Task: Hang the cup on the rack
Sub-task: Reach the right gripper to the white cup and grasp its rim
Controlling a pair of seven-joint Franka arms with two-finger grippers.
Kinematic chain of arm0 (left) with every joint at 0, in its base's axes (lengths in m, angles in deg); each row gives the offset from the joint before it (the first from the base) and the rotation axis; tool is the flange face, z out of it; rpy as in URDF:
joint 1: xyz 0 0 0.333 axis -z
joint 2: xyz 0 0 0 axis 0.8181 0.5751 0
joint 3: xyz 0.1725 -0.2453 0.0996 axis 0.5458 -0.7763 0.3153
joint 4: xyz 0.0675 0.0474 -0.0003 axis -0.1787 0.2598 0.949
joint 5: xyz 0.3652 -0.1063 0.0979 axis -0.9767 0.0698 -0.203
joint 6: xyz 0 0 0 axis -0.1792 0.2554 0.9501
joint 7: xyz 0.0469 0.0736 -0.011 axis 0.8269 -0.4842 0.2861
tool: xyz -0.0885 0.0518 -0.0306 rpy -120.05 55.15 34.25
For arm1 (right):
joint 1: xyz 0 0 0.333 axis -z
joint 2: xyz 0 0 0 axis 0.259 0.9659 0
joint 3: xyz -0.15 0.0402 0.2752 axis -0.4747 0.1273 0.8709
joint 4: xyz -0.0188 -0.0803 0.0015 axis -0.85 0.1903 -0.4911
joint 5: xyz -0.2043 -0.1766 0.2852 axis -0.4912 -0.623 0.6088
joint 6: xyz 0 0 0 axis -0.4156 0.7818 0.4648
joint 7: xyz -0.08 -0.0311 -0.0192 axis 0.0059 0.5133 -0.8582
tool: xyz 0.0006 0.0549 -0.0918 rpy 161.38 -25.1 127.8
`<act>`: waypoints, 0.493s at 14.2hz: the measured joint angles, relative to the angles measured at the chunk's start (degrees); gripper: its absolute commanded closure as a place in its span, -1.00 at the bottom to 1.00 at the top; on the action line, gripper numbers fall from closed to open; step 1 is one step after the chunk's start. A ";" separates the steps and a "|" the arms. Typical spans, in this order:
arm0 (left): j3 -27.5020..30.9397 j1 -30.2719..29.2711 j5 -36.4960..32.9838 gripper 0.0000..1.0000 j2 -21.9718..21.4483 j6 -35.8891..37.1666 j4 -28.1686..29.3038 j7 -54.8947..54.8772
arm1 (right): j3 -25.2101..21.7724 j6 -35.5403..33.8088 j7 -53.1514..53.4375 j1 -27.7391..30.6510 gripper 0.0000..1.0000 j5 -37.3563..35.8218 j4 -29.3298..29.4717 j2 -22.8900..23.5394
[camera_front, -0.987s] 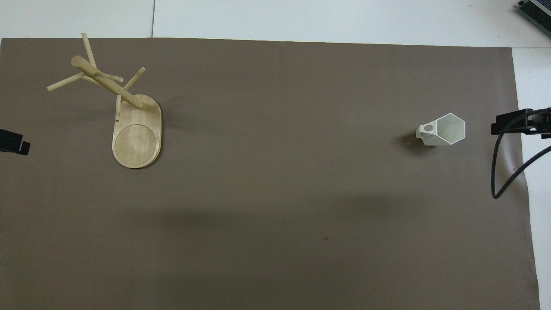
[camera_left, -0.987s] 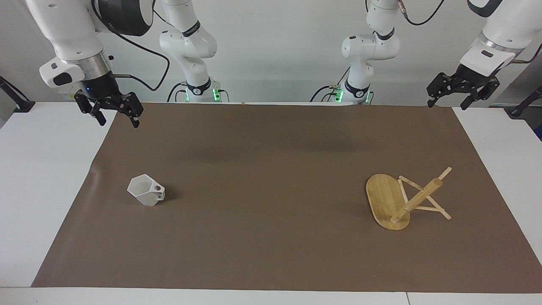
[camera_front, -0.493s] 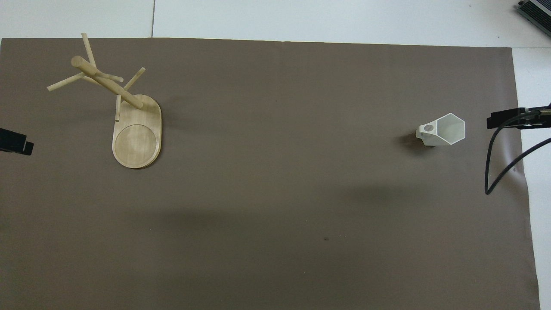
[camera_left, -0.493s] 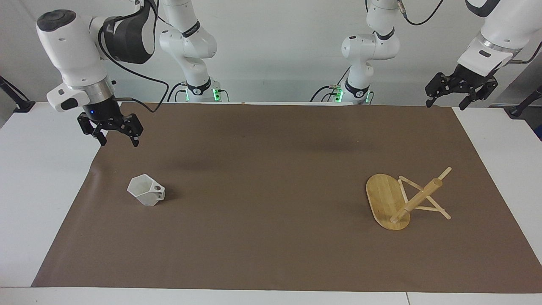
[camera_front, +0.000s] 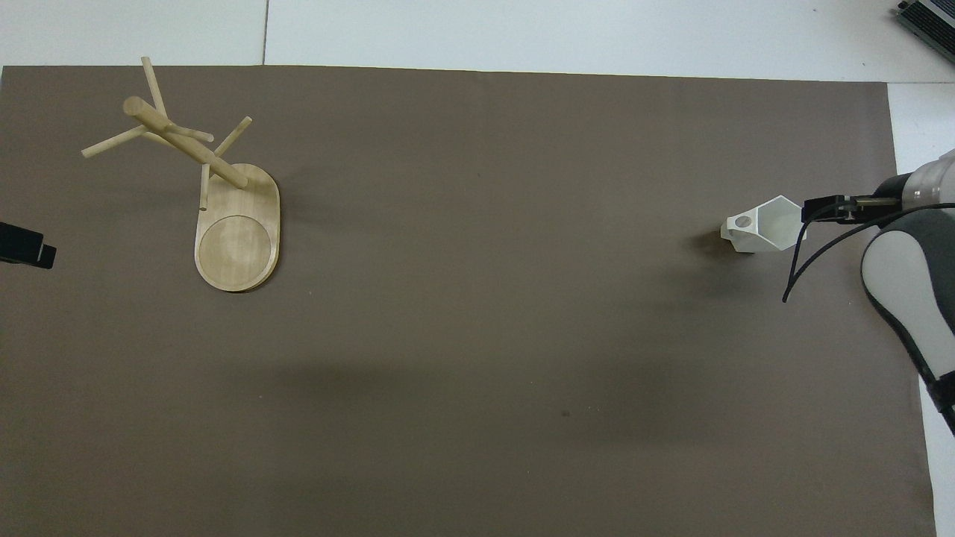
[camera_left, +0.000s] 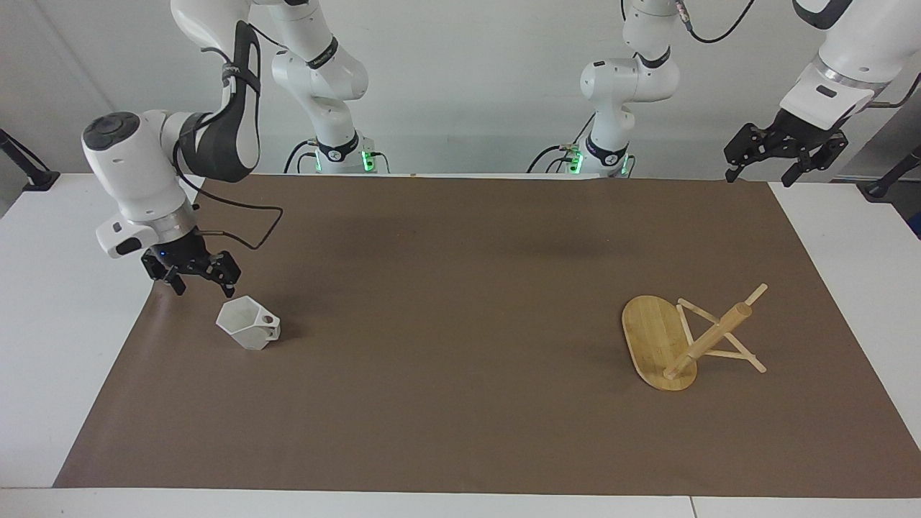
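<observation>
White tabletop (camera_left: 43,324) against a plain pale wall (camera_left: 468,86), covered almost edge to edge by a brown paper sheet (camera_left: 460,324) — flat, slightly lifted at its border near the cup. Cup (camera_left: 248,324): white, faceted, upright on the sheet toward the right arm's end, handle pointing to the table's middle. Rack (camera_left: 673,342): bamboo, standing on its oval base toward the left arm's end, well apart from the cup. Right end effector (camera_left: 193,280): fingers apart, well above the sheet at about 11 o'clock of the cup in the facing view, just clear of its rim. Left end effector (camera_left: 784,155): fingers apart, waiting high over the sheet's corner — empty.
</observation>
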 measured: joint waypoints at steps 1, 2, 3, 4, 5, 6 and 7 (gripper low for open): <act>0.00 0.00 0.00 -1.00 0.00 0.00 0.00 0.00 | -0.01 2.25 0.00 0.08 -1.00 0.00 -1.17 0.67; 0.00 0.00 0.00 -1.00 0.00 0.00 0.00 0.00 | -0.01 3.75 0.00 0.12 -1.00 0.00 -1.88 1.23; 0.00 0.00 0.00 -1.00 0.00 0.00 0.00 0.00 | -0.01 5.01 0.00 0.13 -1.00 0.00 -2.28 1.83; -0.02 0.00 0.00 -1.00 0.00 0.00 0.00 0.00 | -0.01 6.00 0.00 0.17 -1.00 0.00 -2.44 2.32; -0.05 0.00 0.00 -1.00 0.00 0.00 0.00 0.00 | -0.01 6.65 0.00 0.23 -1.00 0.00 -2.55 2.67; -0.07 0.00 0.00 -1.00 0.00 0.00 0.00 0.00 | -0.01 6.97 0.00 0.25 -1.00 0.00 -2.67 2.89; -0.07 0.00 0.00 -1.00 0.00 0.00 0.00 0.00 | -0.01 7.10 0.00 0.26 -1.00 0.00 -2.80 3.06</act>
